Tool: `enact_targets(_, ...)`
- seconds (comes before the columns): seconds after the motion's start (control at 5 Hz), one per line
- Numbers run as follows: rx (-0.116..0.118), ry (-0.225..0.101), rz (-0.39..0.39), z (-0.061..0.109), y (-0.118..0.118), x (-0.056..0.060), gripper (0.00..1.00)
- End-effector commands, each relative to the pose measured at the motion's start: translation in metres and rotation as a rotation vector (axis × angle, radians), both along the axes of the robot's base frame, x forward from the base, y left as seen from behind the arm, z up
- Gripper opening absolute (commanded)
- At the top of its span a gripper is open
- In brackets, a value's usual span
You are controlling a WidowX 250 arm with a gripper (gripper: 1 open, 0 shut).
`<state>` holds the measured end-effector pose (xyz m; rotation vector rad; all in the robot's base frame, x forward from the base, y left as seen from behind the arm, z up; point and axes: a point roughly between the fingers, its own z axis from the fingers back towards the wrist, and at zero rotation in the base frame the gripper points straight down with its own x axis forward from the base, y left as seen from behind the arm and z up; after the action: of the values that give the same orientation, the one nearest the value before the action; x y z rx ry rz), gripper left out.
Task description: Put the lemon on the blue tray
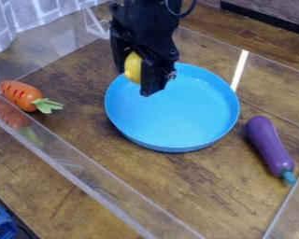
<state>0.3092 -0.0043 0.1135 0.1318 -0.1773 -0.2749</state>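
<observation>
The lemon (134, 66) is a small bright yellow oval, partly hidden between the black fingers of my gripper (142, 73), which is shut on it. The gripper points down and hangs over the left part of the blue tray (196, 126), just inside its rim. The tray is a large round shallow blue dish in the middle of the wooden table, with nothing lying in it.
An orange carrot (22, 94) with a green top lies at the left. A purple eggplant (269, 146) lies right of the tray. Clear plastic walls (64, 163) run along the table's front and left sides.
</observation>
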Motion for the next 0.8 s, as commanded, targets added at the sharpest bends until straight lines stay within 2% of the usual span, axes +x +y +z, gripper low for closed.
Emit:
enact_targets(0.0,-0.011,-0.046,-0.018,0.006,-0.012,0.005,0.0)
enact_targets(0.6,-0.027,-0.069,0.034,-0.02,-0.015,0.018,0.0)
